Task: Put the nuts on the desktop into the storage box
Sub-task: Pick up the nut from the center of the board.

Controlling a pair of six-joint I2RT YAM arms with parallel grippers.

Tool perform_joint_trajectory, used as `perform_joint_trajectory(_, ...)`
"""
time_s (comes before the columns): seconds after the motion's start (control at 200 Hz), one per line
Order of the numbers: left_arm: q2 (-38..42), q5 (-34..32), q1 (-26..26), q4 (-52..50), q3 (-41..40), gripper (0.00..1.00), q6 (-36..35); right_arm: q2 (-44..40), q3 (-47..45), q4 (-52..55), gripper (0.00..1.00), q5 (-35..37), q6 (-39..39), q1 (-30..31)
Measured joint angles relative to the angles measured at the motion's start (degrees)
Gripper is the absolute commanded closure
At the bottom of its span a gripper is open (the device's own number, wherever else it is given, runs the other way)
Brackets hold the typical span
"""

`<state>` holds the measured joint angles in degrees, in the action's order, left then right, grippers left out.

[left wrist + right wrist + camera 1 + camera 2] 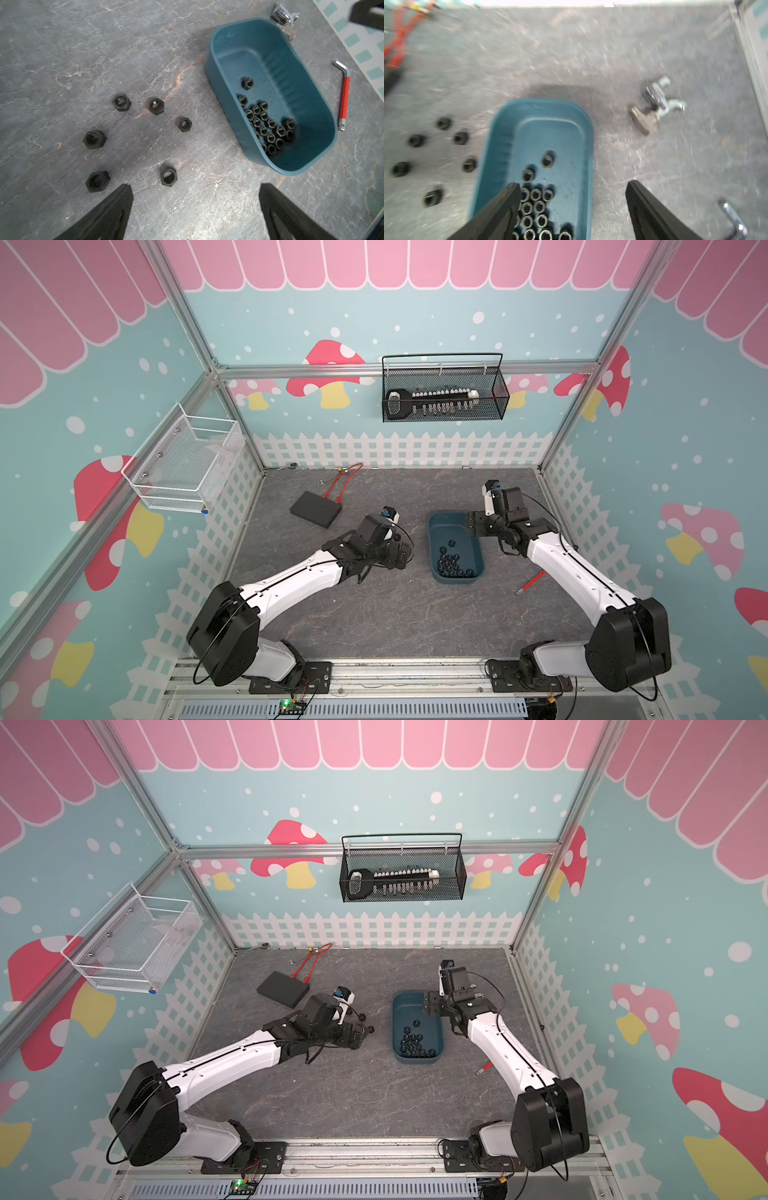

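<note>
Both end effectors stand with their jaws apart and nothing between them. From its wrist view, the right end effector (572, 191) hangs over the storage box (500, 145), one finger (506, 199) above the pile inside. The left end effector (195, 193) hovers over bare surface (62, 41) beside the loose nuts.

That storage box (436, 526) sits on the surface between the two arms. Inside it lies a cluster of nuts (268, 126) crowded toward one end, with two lying a little apart from the heap. Six more nuts (155, 106) lie scattered on the surface just beside the box, all apart from one another.

A red-handled hex key (344, 97) lies to the right of the box, and a silver metal fitting (282, 14) rests near one box corner. A flat black box (316, 509) with red leads (345, 483) lies toward the back. On the mushroom-patterned walls hang a black mesh basket (444, 406) holding a row of small parts, and a white mesh basket (183, 464).
</note>
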<state>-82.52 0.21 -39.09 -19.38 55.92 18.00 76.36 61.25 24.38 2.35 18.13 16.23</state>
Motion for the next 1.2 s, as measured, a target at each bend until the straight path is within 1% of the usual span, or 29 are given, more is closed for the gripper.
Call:
perform_joint_trajectory(0.04,-0.52,0.46,0.83,-0.37,0.00,0.12,0.33,-0.66,0.63,-0.11,0.19,-1.73,-1.16,0.26)
perform_joint_trajectory(0.13,-3.74,1.44,1.86,-1.88,0.52,0.25,1.46,-1.03,1.14,-0.28,0.23,-5.20,-3.17,1.01)
perform_joint_trajectory(0.205,-8.61,2.08,1.84,-3.78,1.73,0.34,2.21,-0.76,1.11,0.15,0.30,-7.28,-4.31,1.92)
perform_joint_trajectory(0.245,-11.65,2.05,1.73,-5.07,2.58,0.38,2.99,-0.63,1.11,0.33,0.31,-8.04,-4.92,2.40)
perform_joint_trajectory(0.345,-17.51,1.51,1.36,-8.37,5.09,0.38,3.50,-0.35,1.11,0.48,0.32,-9.62,-5.81,3.43)
perform_joint_trajectory(0.445,-21.03,0.13,0.96,-11.34,8.41,0.38,4.11,-0.07,0.96,0.42,0.32,-10.69,-6.40,3.91)
perform_joint_trajectory(0.61,-23.30,-2.10,0.35,-13.79,13.14,0.38,4.33,0.55,-0.35,-0.52,0.34,-11.10,-7.02,4.04)
perform_joint_trajectory(0.665,-24.09,-2.60,0.11,-14.16,14.23,0.40,4.33,0.92,-0.79,-0.74,0.34,-11.08,-7.08,4.02)
perform_joint_trajectory(0.826,-28.09,-4.74,-0.74,-15.45,15.91,0.43,4.33,2.40,-1.25,-0.87,0.35,-10.95,-7.17,4.02)
perform_joint_trajectory(0.956,-28.92,-6.12,-1.49,-16.35,17.18,0.45,4.76,2.67,-1.27,-0.96,0.35,-10.80,-7.17,4.04)
perform_joint_trajectory(1.201,-28.98,-6.60,-1.95,-16.90,17.31,0.62,5.75,2.67,-1.31,-1.33,0.36,-10.29,-7.15,4.02)
